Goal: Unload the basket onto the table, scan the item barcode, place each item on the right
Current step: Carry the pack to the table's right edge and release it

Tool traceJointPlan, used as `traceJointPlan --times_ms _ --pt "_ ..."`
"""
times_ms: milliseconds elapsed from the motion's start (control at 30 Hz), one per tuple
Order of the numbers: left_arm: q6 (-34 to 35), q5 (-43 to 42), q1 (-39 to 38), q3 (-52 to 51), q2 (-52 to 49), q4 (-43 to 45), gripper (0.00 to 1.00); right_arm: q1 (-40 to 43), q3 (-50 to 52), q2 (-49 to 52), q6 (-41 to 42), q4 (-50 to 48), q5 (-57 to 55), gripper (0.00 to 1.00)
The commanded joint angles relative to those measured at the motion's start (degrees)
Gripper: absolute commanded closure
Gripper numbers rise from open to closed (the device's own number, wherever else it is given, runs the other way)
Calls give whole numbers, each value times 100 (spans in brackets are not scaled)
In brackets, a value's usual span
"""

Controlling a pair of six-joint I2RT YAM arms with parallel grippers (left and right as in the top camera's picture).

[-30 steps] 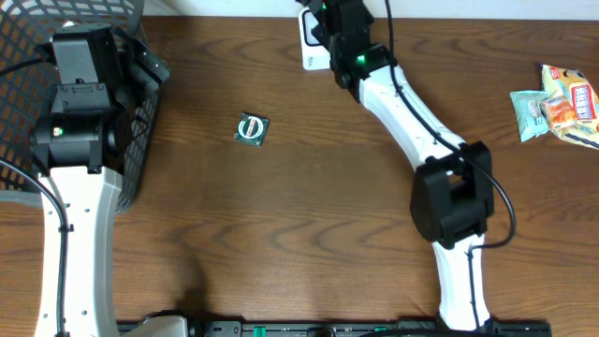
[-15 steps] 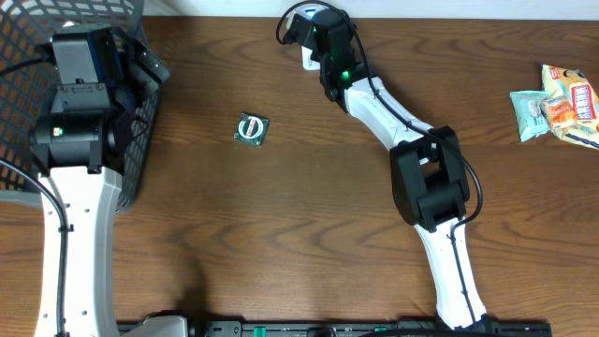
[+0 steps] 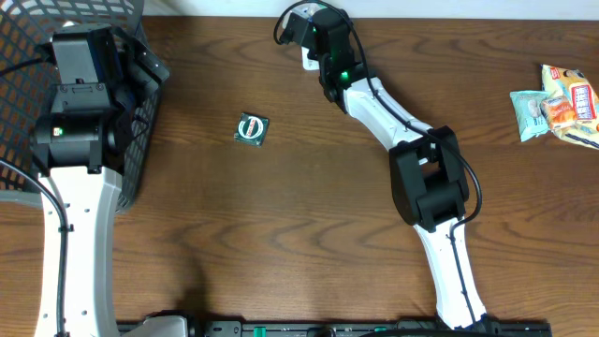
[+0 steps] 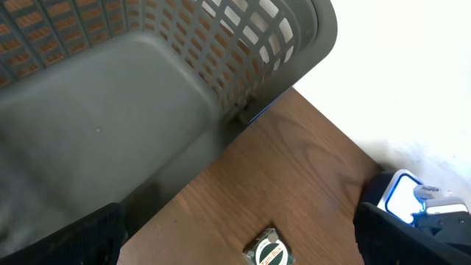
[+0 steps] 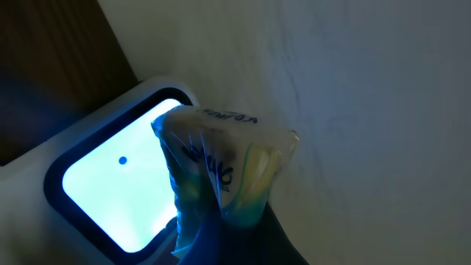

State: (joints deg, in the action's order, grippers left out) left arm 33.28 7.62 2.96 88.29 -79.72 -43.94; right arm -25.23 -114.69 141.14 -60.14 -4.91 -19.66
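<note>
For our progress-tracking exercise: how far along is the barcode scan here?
Done: right gripper shut on a crinkly packet. In hand: packet held before the lit scanner. Left: confirming the scan, which cannot be seen; a green sachet lies on the table.

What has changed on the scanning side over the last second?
The right arm swung left, bringing its end effector, shut on an item, up to the scanner. The left arm, green packet, basket and snack bags stayed put.

A mock shop checkout: barcode scanner point(image 4: 399, 197), plastic basket point(image 4: 221, 59), snack packets point(image 3: 562, 103).
</note>
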Motion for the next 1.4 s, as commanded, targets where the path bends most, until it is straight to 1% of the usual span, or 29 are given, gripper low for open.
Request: traceJointPlan --times_ms 0,100,333,433,600,733,800,900,1000,1067,1233,1367 --pt "66 13 24 11 31 -22 2 -42 -70 -87 26 39 68 99" --pt "68 13 24 11 31 -22 2 -13 -70 -175 284 42 -59 99" --pt "68 13 24 11 31 -22 2 352 -70 -822 1467 396 -909 99" --pt "68 13 24 11 31 -22 2 649 -70 -1104 2164 1019 -1314 99" --pt "66 13 24 11 31 -22 2 1364 -70 -1329 3206 2640 -1799 99" --pt "68 13 24 11 31 -22 2 2120 -68 -1331 3807 3786 -1860 99" --pt "68 13 24 11 31 -22 2 2487 -68 -1331 4109 4205 -1860 99" --pt "66 13 24 11 31 -22 2 3005 -68 -1331 4312 4671 -1858 99" --pt "66 13 24 11 31 -22 2 3484 -66 -1327 4594 4872 -1853 99" --pt "68 13 24 11 31 -22 2 3779 -66 -1327 4756 4920 -1816 99" --pt "68 13 24 11 31 -22 2 4352 -63 -1327 4771 4953 -1226 97" --pt "66 13 24 11 31 -22 2 4693 -63 -1327 4771 4787 -1167 94"
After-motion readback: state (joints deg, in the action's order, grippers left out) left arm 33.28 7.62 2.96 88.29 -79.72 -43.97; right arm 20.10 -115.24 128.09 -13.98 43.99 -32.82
